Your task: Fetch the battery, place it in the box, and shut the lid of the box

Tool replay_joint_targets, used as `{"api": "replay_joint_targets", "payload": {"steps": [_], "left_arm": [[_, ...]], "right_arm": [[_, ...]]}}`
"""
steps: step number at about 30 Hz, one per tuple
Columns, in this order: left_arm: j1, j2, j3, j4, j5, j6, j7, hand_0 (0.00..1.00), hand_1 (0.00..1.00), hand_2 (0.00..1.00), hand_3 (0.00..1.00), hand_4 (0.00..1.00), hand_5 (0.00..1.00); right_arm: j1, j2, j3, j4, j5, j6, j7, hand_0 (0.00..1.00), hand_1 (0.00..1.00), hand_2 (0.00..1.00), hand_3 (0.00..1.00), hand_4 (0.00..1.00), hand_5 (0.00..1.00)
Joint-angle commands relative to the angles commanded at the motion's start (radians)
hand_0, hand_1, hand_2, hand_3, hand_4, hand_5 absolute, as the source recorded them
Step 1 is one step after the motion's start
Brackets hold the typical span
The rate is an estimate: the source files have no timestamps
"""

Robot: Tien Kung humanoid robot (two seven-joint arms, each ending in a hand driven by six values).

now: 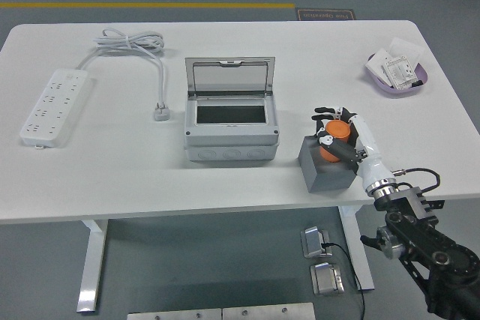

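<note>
Head view: the orange battery is clasped by the right hand atop its grey holder, not yet carried to the open-lidded box, whose lid remains to be closed.

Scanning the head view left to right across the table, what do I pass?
Power strip → its plug → open grey box → grey block with the orange battery in the right hand → purple dish.
</note>
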Motion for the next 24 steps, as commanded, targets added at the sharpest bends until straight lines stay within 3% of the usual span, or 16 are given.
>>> {"api": "replay_joint_targets", "payload": {"steps": [1,7,8,12,13,19,20,24], "left_arm": [[0.000,0.000,0.000,0.000,0.000,0.000,0.000,0.626,0.676,0.635,0.620,0.669,0.180],[-0.001,0.001,-0.004,0.000,0.002,0.002,0.001,0.626,0.676,0.635,0.620,0.669,0.180],[-0.001,0.001,-0.006,0.000,0.003,0.002,0.001,0.627,0.676,0.635,0.620,0.673,0.184],[-0.001,0.002,-0.015,0.001,0.011,0.003,0.004,0.627,0.676,0.635,0.620,0.673,0.184],[-0.001,0.003,-0.018,0.001,0.014,0.003,0.005,0.627,0.677,0.635,0.620,0.673,0.187],[0.000,0.003,-0.037,0.002,0.033,0.005,0.011,0.627,0.677,0.635,0.620,0.673,0.187],[0.000,0.003,-0.041,0.002,0.037,0.005,0.013,0.628,0.676,0.636,0.620,0.673,0.189],[0.000,0.004,-0.051,0.003,0.047,0.007,0.015,0.628,0.676,0.636,0.620,0.673,0.189]], "right_arm": [[0.002,-0.001,0.000,0.000,0.001,-0.001,0.000,0.101,0.238,0.541,0.580,0.002,0.002],[0.018,-0.008,0.003,0.004,0.004,-0.003,-0.003,0.101,0.238,0.541,0.580,0.002,0.002],[0.023,-0.010,0.004,0.006,0.002,-0.005,-0.006,0.096,0.190,0.513,0.540,0.002,0.002],[0.037,-0.019,0.006,0.011,-0.001,-0.004,-0.017,0.096,0.190,0.513,0.540,0.002,0.002],[0.040,-0.023,0.007,0.012,-0.002,-0.002,-0.019,0.107,0.188,0.443,0.500,0.002,0.002],[0.049,-0.033,0.014,0.015,-0.003,0.003,-0.023,0.107,0.188,0.443,0.500,0.002,0.002],[0.052,-0.034,0.013,0.014,-0.002,0.002,-0.023,0.112,0.201,0.331,0.395,0.002,0.002],[0.067,-0.039,0.010,0.014,-0.004,-0.002,-0.021,0.112,0.201,0.331,0.395,0.002,0.002]]}}
